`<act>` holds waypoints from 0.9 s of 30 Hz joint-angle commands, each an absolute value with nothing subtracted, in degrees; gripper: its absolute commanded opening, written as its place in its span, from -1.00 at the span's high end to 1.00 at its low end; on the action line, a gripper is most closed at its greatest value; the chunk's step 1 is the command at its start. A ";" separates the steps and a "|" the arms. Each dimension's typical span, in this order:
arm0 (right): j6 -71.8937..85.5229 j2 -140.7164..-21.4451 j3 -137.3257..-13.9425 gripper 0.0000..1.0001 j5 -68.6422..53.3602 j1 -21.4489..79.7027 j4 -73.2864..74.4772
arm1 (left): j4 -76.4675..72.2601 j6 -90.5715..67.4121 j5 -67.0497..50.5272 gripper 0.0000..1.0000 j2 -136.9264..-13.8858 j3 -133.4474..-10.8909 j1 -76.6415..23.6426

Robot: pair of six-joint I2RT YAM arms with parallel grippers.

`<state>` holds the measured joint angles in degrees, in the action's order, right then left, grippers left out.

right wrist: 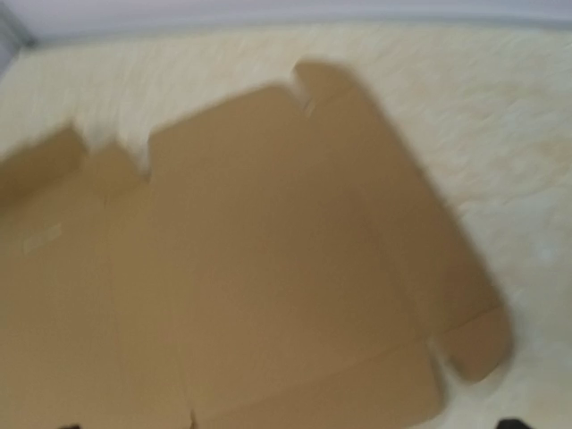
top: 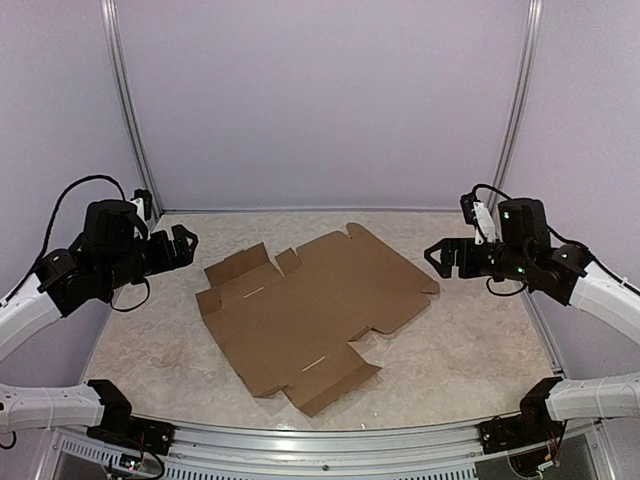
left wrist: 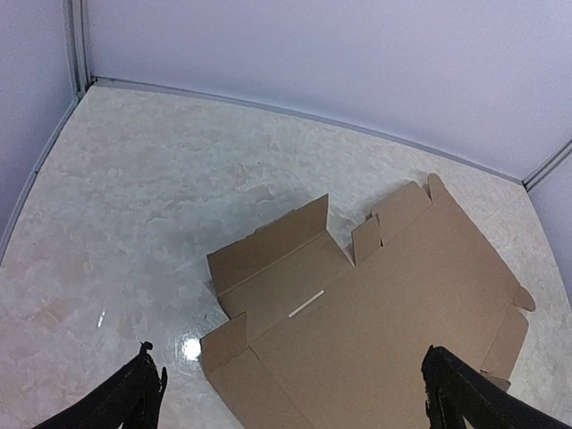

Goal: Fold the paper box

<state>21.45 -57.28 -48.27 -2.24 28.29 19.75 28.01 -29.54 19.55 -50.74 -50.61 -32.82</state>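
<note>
The box (top: 315,310) lay flat at centre between the left gripper (top: 188,246) and right gripper (top: 435,258), both wide open and clear of it; lifting a side flap at its crease seemed wisest.

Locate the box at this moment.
Top view: the box lies unfolded at the centre of the table, between the left gripper and right gripper, touching neither.

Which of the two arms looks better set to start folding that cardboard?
Probably the left. The left gripper, open, points at the end of the paper box where a flap tilts up off the table, easy to catch. The right gripper, also open, faces an edge that seems flat.
</note>
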 commanded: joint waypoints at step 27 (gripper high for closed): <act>19.57 -68.25 -50.18 -0.99 8.98 38.41 23.73 | 11.82 -65.97 -17.75 -0.92 -58.78 -22.83 -25.71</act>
<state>19.51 -69.89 -52.53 8.29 37.78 23.88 18.74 -62.28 -12.38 -57.23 -24.62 -26.06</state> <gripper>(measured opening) 0.995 0.969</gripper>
